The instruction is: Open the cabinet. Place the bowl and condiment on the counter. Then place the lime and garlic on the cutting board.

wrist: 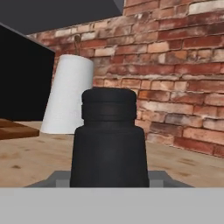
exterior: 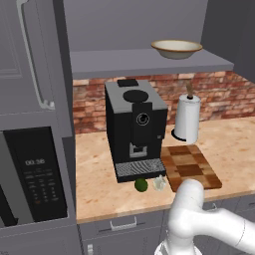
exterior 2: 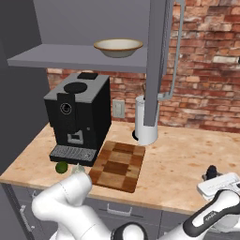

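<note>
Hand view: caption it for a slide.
Black condiment bottle close before the gripper, low over the counter, paper-towel roll behind.

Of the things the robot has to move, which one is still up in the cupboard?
The cream bowl: it sits alone on the cabinet shelf. The lime, garlic and black bottle are all down at counter level.

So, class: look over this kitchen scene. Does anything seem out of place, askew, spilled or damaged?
Nothing is spilled or damaged. The only leftover is the bowl, alone on the shelf of the open cabinet. The lime and garlic lie on the counter beside the cutting board, not on it.
</note>
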{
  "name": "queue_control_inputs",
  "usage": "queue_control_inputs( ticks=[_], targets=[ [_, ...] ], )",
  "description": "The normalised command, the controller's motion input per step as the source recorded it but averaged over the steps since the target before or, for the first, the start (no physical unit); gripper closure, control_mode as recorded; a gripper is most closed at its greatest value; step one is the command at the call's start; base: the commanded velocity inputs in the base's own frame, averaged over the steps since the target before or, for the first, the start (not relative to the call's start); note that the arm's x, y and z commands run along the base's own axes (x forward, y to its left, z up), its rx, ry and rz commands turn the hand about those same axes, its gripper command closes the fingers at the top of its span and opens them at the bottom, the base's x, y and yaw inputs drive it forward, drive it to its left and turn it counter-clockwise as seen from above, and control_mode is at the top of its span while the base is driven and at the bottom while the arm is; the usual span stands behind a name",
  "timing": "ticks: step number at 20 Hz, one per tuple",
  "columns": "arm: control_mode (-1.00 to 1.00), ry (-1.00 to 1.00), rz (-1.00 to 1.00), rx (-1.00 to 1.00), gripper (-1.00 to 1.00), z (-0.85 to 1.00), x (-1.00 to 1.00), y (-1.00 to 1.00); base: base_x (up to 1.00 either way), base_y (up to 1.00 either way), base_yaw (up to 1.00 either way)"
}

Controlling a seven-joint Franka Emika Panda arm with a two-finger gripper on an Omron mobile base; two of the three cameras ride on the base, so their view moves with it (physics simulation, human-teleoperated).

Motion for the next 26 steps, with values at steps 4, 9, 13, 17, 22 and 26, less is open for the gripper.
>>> queue_control_inputs(
  ticks=[4,9,13,17,22,26],
  targets=[
    [-1.00,0.00,0.00,0.00,1.00,-0.25,0.00,-0.29,0.00,0.00,0.00],
    [-1.00,0.00,0.00,-0.01,1.00,-0.27,0.00,-0.26,0.00,0.00,0.00],
    [-1.00,0.00,0.00,-0.03,1.00,-0.29,0.00,-0.20,0.00,0.00,0.00],
    [-1.00,0.00,0.00,-0.03,-1.00,-0.27,0.00,-0.15,0.00,0.00,0.00],
    [-1.00,0.00,0.00,-0.01,-1.00,-0.25,0.00,-0.23,0.00,0.00,0.00],
    [-1.00,0.00,0.00,0.00,-1.00,-0.24,0.00,-0.25,0.00,0.00,0.00]
  ],
)
